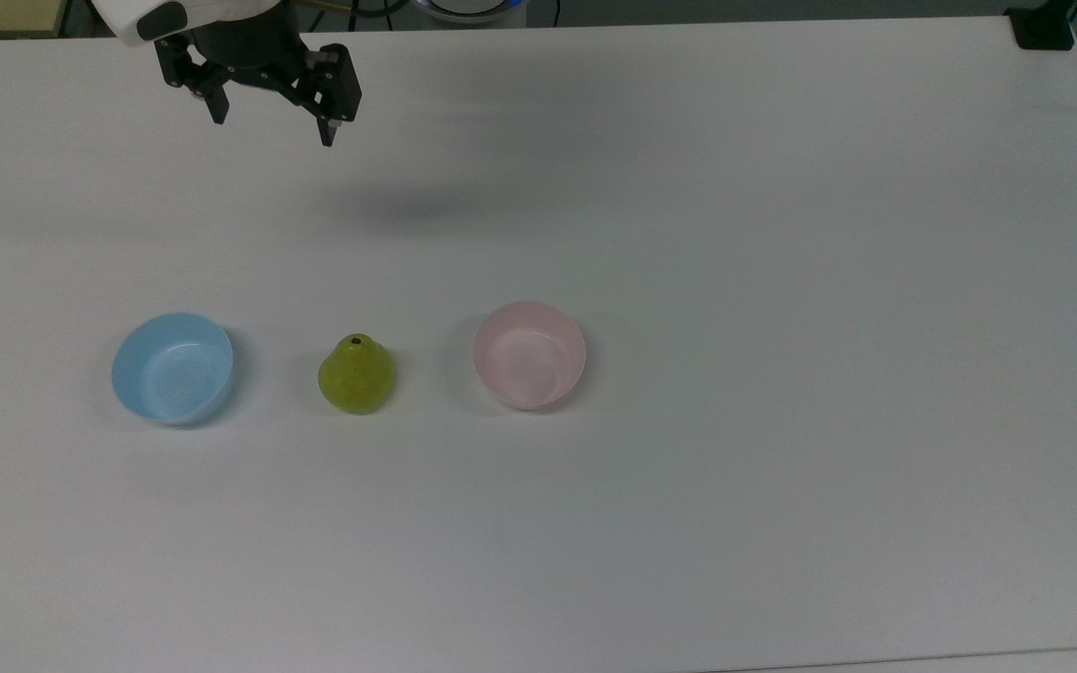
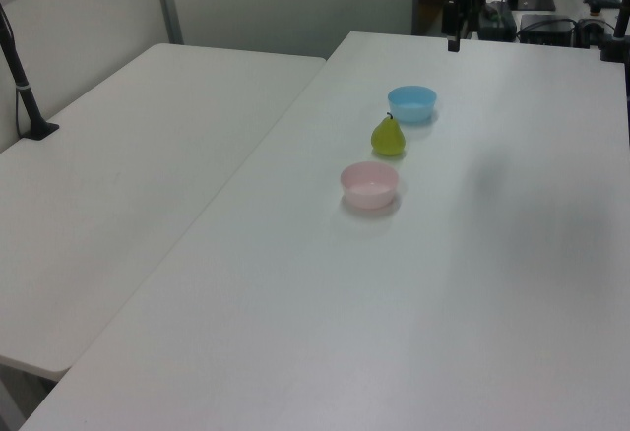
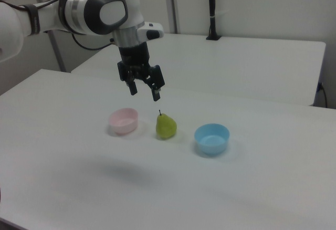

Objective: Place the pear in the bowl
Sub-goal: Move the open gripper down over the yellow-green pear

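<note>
Reach step: the gripper (image 1: 272, 131) hangs wide open and empty near the tabletop's (image 1: 782, 187) far edge, next needing descent over the mid-table pear (image 1: 356, 374) beside the bowl (image 1: 529, 355).

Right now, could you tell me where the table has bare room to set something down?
The table is bare across the top view's whole right, beyond the pink bowl, and along its bottom edge below the row. The only busy strip is that row: blue bowl, pear, pink bowl, with narrow gaps between. The open claw hovers near the top view's upper left.
</note>
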